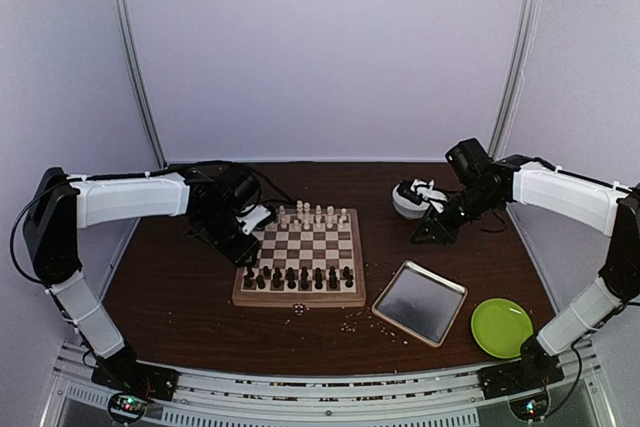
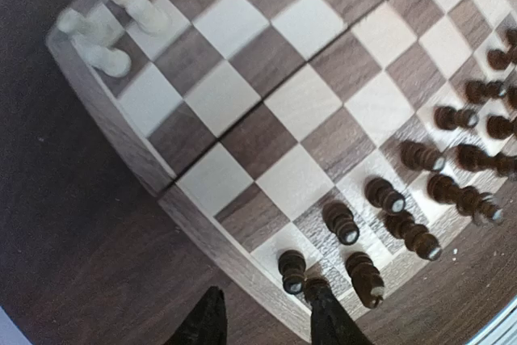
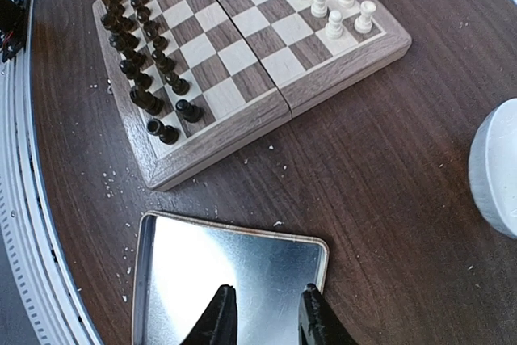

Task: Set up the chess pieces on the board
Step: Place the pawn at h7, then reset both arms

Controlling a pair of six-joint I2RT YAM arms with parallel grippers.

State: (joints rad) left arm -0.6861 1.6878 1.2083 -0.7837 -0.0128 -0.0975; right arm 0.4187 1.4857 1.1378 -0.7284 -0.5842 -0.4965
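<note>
Parted and holding nothing, the left gripper (image 2: 266, 321) hangs at a corner of the board (image 2: 307, 103). The dark chess pieces (image 2: 388, 199) stand in two rows just ahead and to its right, the closest one just beside its right finger, and the cream pieces (image 2: 121, 14) stand well ahead to its left along the far edge. The right gripper (image 3: 265, 317), its jaws a narrow gap apart with nothing between them, hovers above the metal tray (image 3: 234, 256); the board lies ahead of it beyond the tray's far rim, and a white bowl (image 3: 497, 167) sits off to its right.
</note>
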